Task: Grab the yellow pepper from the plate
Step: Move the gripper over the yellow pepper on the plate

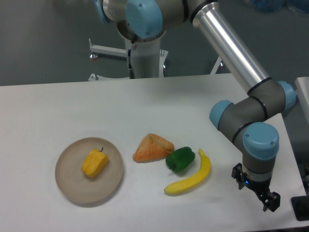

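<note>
End effector (pixel 256 192) hangs low over the bench (pixel 48 106) near the right edge, holding nothing, its two fingers wide apart. Yellow pepper (pixel 94 163) lies on the plate (pixel 72 188) well apart from it, out toward nine o'clock, beyond the banana (pixel 193 176), green pepper (pixel 180 159) and orange wedge (pixel 152 148). Judging by this, the approach step is in hand: next comes a long traverse past those three, then a descent with the fingers spread to straddle the pepper
</note>
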Available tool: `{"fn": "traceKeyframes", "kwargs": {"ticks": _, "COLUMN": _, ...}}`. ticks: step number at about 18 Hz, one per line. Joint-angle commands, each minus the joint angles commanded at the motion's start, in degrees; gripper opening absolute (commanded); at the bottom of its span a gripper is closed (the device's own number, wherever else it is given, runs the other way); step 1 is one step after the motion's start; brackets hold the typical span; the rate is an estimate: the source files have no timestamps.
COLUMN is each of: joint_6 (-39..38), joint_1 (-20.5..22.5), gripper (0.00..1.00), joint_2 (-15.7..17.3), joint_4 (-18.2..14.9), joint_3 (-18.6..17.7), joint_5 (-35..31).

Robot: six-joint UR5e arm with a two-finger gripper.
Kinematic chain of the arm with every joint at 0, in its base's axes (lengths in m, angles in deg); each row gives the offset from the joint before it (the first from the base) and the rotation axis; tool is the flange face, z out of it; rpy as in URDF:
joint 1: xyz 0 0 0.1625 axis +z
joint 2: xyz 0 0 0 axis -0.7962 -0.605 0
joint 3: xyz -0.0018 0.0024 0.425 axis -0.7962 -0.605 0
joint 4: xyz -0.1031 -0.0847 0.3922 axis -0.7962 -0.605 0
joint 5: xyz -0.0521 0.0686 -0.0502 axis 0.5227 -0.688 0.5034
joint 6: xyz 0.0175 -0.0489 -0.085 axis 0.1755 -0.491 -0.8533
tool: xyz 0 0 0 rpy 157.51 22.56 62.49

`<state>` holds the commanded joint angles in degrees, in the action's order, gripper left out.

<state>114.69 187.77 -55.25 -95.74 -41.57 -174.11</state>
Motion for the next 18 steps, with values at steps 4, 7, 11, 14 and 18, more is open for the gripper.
{"fn": "traceKeyframes", "kwargs": {"ticks": 4, "joint_6": -0.26, "joint_1": -0.79, "gripper": 1.00, "joint_2": 0.61, "joint_4": -0.09, "joint_3": -0.26, "joint_5": -0.44}}
{"fn": "traceKeyframes", "kwargs": {"ticks": 7, "joint_6": -0.26, "joint_1": -1.23, "gripper": 1.00, "joint_2": 2.28, "joint_4": -0.17, "joint_3": -2.28, "joint_5": -0.53}}
{"fn": "traceKeyframes", "kwargs": {"ticks": 11, "joint_6": -1.67, "joint_1": -1.41, "gripper": 1.00, "joint_2": 6.40, "joint_4": -0.52, "joint_3": -6.93, "joint_5": -0.79}}
{"fn": "traceKeyframes", "kwargs": {"ticks": 14, "joint_6": -2.98, "joint_1": -1.76, "gripper": 1.00, "joint_2": 11.23, "joint_4": -0.70, "joint_3": -13.07, "joint_5": -0.79}}
{"fn": "traceKeyframes", "kwargs": {"ticks": 18, "joint_6": -8.59, "joint_1": -4.04, "gripper": 1.00, "joint_2": 17.39, "joint_4": -1.92, "joint_3": -20.82, "joint_5": -0.27}}
